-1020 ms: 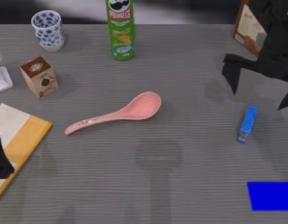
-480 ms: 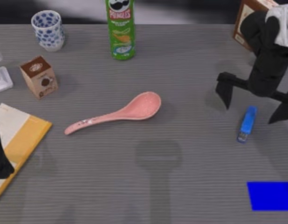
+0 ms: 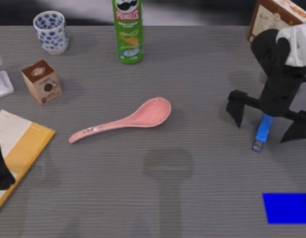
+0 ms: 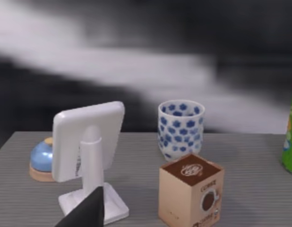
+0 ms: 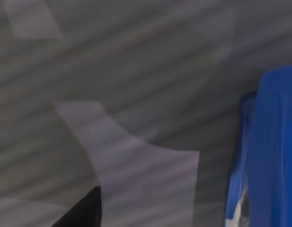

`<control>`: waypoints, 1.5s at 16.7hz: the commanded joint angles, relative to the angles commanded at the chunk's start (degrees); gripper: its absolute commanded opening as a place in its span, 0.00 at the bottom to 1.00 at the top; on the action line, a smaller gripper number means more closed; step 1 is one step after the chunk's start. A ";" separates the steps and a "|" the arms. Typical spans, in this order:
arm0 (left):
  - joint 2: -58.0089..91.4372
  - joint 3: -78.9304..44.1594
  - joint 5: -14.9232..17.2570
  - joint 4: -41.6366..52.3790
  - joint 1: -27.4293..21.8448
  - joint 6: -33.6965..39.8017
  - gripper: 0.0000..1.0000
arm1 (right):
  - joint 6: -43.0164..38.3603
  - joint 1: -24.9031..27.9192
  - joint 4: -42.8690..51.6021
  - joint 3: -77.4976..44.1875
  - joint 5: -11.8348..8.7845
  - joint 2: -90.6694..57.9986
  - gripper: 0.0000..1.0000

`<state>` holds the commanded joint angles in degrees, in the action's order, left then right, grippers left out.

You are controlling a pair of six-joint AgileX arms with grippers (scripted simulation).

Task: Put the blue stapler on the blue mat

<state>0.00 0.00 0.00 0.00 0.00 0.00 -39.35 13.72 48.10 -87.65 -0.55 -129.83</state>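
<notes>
The blue stapler (image 3: pixel 261 134) lies on the table at the right, its silvery tip toward the front. My right gripper (image 3: pixel 267 118) hangs open right over its far end, one finger on each side, and the arm hides that end. In the right wrist view the stapler (image 5: pixel 273 151) fills the edge, with one dark fingertip (image 5: pixel 82 210) well apart from it. The blue mat (image 3: pixel 287 208) lies flat at the front right corner with nothing on it. My left gripper (image 3: pixel 0 171) stays parked at the left edge, open and holding nothing.
A pink spoon (image 3: pixel 126 120) lies mid-table. At the back stand a green chip can (image 3: pixel 127 30) and a blue-dotted cup (image 3: pixel 51 31). A coffee box (image 3: pixel 42 82) and a yellow-white book (image 3: pixel 19 144) are at the left. A brown box (image 3: pixel 272 17) stands behind the right arm.
My right gripper has come forward and down from the back right, and now straddles the stapler's far end. The stapler, mat and left arm have not moved.
</notes>
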 joint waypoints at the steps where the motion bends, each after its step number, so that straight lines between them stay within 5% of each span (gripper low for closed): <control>1: 0.00 0.00 0.00 0.00 0.00 0.00 1.00 | 0.00 0.00 0.00 0.00 0.00 0.00 0.92; 13: 0.00 0.00 0.00 0.00 0.00 0.00 1.00 | 0.00 0.00 0.00 0.00 0.00 0.00 0.02; 25: 0.00 0.00 0.00 0.00 0.00 0.00 1.00 | 0.48 -0.16 2.98 -1.92 0.76 1.61 0.00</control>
<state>0.00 0.00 0.00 0.00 0.00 0.00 -38.87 13.55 51.07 -89.57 0.21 -128.21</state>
